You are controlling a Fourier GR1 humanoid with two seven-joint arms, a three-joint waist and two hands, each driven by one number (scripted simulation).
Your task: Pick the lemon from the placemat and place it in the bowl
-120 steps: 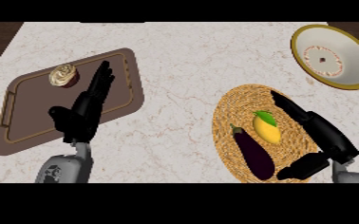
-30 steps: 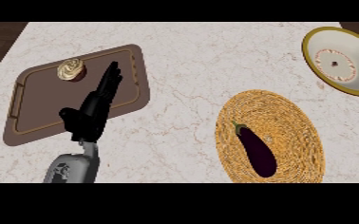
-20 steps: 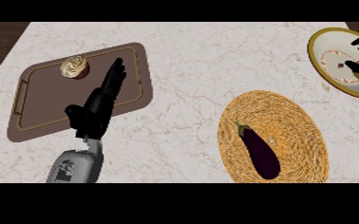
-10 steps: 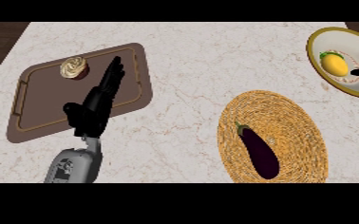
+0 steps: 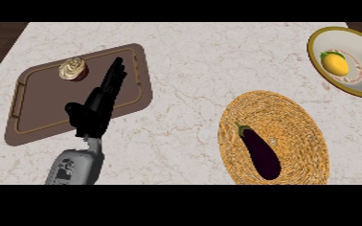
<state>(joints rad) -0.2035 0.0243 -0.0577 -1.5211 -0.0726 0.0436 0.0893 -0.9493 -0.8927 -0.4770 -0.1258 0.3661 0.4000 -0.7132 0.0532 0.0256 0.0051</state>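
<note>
The yellow lemon (image 5: 336,63) lies inside the white bowl with a gold rim (image 5: 316,53) at the counter's right edge. The round woven placemat (image 5: 297,124) sits lower right and carries only a dark purple eggplant (image 5: 259,151). My left hand (image 5: 97,106) rests open with straight fingers over the brown tray, far from the lemon and the bowl. My right hand shows nowhere in the head view.
A brown rectangular tray (image 5: 42,91) lies at the left with a small cupcake (image 5: 73,68) on its upper part, just left of my fingertips. Pale marble counter (image 5: 198,72) stretches between tray and placemat.
The lemon has left the placemat and now lies in the bowl. My right hand, earlier at the placemat, has gone out of view. The left hand barely moved.
</note>
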